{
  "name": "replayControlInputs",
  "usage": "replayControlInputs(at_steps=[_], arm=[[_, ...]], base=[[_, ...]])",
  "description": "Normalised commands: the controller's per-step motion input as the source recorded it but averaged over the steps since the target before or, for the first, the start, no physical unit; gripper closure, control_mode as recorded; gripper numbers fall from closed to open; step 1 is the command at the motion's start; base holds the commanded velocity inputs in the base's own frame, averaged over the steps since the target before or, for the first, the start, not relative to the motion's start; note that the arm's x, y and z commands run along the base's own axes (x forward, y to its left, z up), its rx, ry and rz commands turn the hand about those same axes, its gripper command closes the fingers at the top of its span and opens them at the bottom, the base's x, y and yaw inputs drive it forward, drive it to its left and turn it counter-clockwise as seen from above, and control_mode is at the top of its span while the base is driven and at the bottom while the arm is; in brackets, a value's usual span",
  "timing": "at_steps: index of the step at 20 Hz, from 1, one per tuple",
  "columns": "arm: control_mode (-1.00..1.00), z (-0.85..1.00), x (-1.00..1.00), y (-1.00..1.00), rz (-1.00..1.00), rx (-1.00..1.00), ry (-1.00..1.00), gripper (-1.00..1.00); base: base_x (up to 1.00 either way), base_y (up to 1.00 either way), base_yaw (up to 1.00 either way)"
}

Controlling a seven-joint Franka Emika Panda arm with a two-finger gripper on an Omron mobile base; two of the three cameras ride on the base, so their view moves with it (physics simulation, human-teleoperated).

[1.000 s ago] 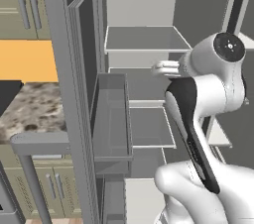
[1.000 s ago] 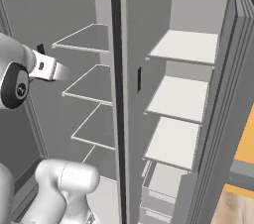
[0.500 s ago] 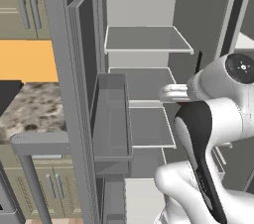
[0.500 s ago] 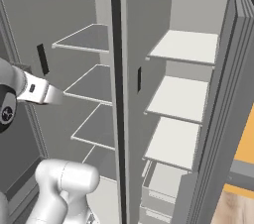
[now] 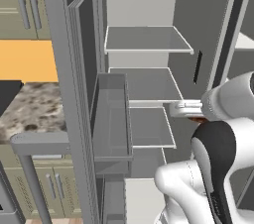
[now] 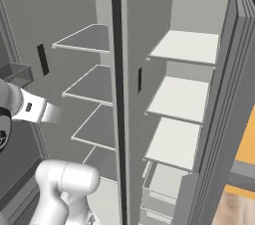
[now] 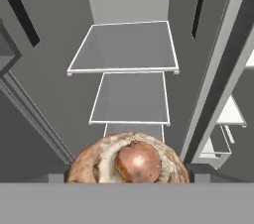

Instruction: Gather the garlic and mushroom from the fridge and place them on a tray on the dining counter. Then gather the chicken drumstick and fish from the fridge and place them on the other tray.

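Tall grey double-door fridge (image 6: 119, 30) stands open w/ a dark vertical divider down the middle; left compartment has four grey shelves (image 6: 94, 97) stepping down, right compartment three brighter white shelves (image 6: 182, 99) w/ a pale drawer (image 6: 162, 184) below them. At left edge the robot's white wrist w/ a light grey tapered end (image 6: 37, 110) pokes in twd the left compartment, near the middle shelf level; claw tips can't be made out here, and a white rounded arm link (image 6: 67, 181) sits low left. Far right, past the open grey door edge (image 6: 219, 119), a strip of orange wall (image 6: 247, 139) and pale wood floor (image 6: 239, 209) show.
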Motion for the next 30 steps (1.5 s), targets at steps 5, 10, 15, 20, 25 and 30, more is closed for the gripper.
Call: replayControlInputs(at_steps=[5, 10, 15, 20, 25, 30], arm=[[1.0, -0.01, -0.08, 0.01, 0.0, 0.0, 0.0, 1.0], [1.0, 0.0, 0.0, 0.0, 0.0, 0.0, 0.0, 1.0], [1.0, 0.0, 0.0, 0.0, 0.0, 0.0, 0.0, 1.0], [1.0, 0.0, 0.0, 0.0, 0.0, 0.0, 0.0, 1.0], [1.0, 0.0, 0.0, 0.0, 0.0, 0.0, 0.0, 1.0], [1.0, 0.0, 0.0, 0.0, 0.0, 0.0, 0.0, 1.0]], base=[[-0.18, 0.09, -0.02], [-0.8, 0.14, -0.09], [-0.83, 0.05, -0.15], [-0.54, 0.0, -0.31], [-0.29, 0.0, -0.4], [-0.3, -0.07, -0.43]])
